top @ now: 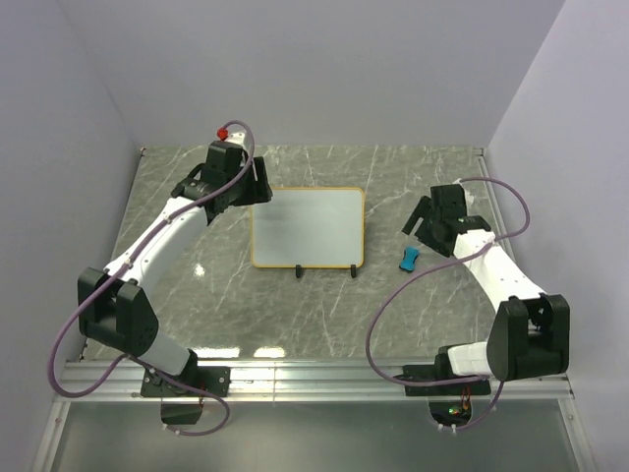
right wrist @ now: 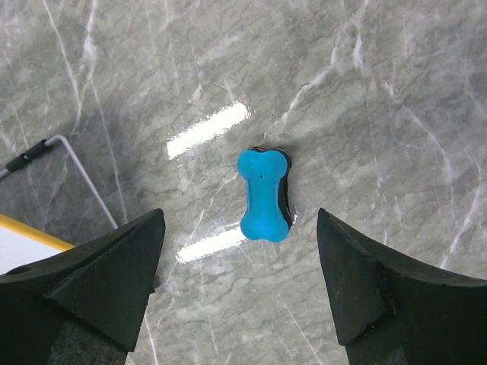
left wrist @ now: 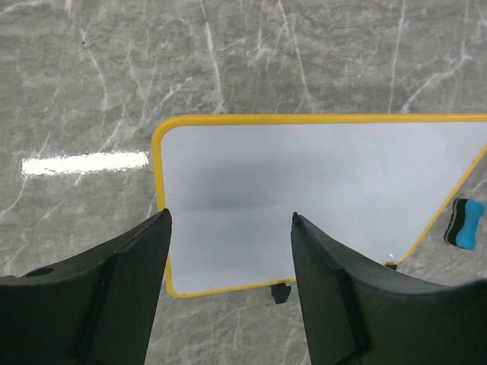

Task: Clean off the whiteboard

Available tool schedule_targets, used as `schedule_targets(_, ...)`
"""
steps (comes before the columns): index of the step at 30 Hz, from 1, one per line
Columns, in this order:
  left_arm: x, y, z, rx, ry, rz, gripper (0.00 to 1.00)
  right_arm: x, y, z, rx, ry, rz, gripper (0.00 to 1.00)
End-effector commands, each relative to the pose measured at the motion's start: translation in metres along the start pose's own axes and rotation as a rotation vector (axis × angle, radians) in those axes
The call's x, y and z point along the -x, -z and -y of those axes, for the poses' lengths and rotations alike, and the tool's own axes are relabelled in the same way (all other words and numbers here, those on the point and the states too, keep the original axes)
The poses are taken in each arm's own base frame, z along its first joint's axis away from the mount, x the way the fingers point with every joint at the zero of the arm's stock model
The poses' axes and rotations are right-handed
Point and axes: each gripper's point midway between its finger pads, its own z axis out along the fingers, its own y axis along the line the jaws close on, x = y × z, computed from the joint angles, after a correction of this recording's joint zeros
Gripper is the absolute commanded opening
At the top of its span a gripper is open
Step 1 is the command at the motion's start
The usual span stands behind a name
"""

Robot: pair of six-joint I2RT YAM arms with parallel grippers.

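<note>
The whiteboard [top: 308, 228], white with a thin orange-yellow frame and two small black feet, stands tilted in the middle of the table. Its surface [left wrist: 319, 182] shows only a faint grey shade and no clear writing. My left gripper [top: 257, 185] hovers open over the board's far left corner, with nothing between its fingers [left wrist: 230, 217]. A small blue bone-shaped eraser [top: 409, 259] with a dark underside lies on the table to the right of the board. My right gripper [top: 419, 224] hangs open just above the eraser [right wrist: 264, 195], its fingers [right wrist: 240, 214] apart and clear of it.
The table is grey marble [top: 423, 167], enclosed by pale walls at the left, back and right. A thin wire stand [right wrist: 84, 179] juts from the board's edge near the right gripper. A metal rail [top: 314, 374] runs along the near edge.
</note>
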Motion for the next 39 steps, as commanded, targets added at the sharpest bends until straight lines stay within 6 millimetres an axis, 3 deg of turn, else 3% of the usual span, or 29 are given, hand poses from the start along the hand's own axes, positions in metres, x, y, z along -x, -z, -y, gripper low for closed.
schedule_targets(1, 0.033, 0.026, 0.022, -0.077, -0.023, 0.091, 0.69, 0.018, 0.017, 0.001, 0.005, -0.018, 0.069, 0.87)
schedule_targets(6, 0.053, 0.047, 0.019, -0.043, -0.009, 0.155, 0.70, 0.030, 0.038, -0.013, 0.073, -0.030, 0.097, 0.87)
schedule_targets(8, 0.060, 0.056, 0.013, -0.013, -0.004, 0.199, 0.69, 0.046, 0.057, -0.024, 0.125, -0.032, 0.145, 0.86)
schedule_targets(11, 0.059, 0.066, -0.013, 0.100, 0.015, 0.253, 0.70, 0.068, 0.084, -0.036, 0.178, -0.050, 0.208, 0.85)
schedule_targets(12, 0.050, 0.064, -0.024, 0.146, 0.019, 0.247, 0.71, 0.071, 0.091, -0.040, 0.200, -0.051, 0.215, 0.86)
schedule_targets(16, 0.047, 0.090, -0.049, 0.218, 0.052, 0.351, 0.75, 0.090, 0.132, -0.058, 0.307, -0.034, 0.269, 0.86)
schedule_targets(19, 0.042, 0.100, -0.061, 0.208, 0.109, 0.373, 0.82, 0.091, 0.158, -0.064, 0.372, -0.032, 0.283, 0.86)
schedule_targets(27, 0.032, 0.111, -0.080, 0.183, 0.182, 0.414, 0.81, 0.090, 0.221, -0.076, 0.562, -0.056, 0.371, 0.91)
schedule_targets(30, 0.034, 0.113, -0.083, 0.190, 0.197, 0.422, 0.81, 0.089, 0.234, -0.071, 0.581, -0.051, 0.413, 0.93)
schedule_targets(35, 0.036, 0.113, -0.079, 0.163, 0.235, 0.427, 0.80, 0.072, 0.220, -0.056, 0.537, -0.079, 0.396, 0.93)
schedule_targets(39, 0.040, 0.116, -0.077, 0.141, 0.254, 0.459, 0.80, 0.053, 0.221, -0.052, 0.572, -0.077, 0.385, 0.93)
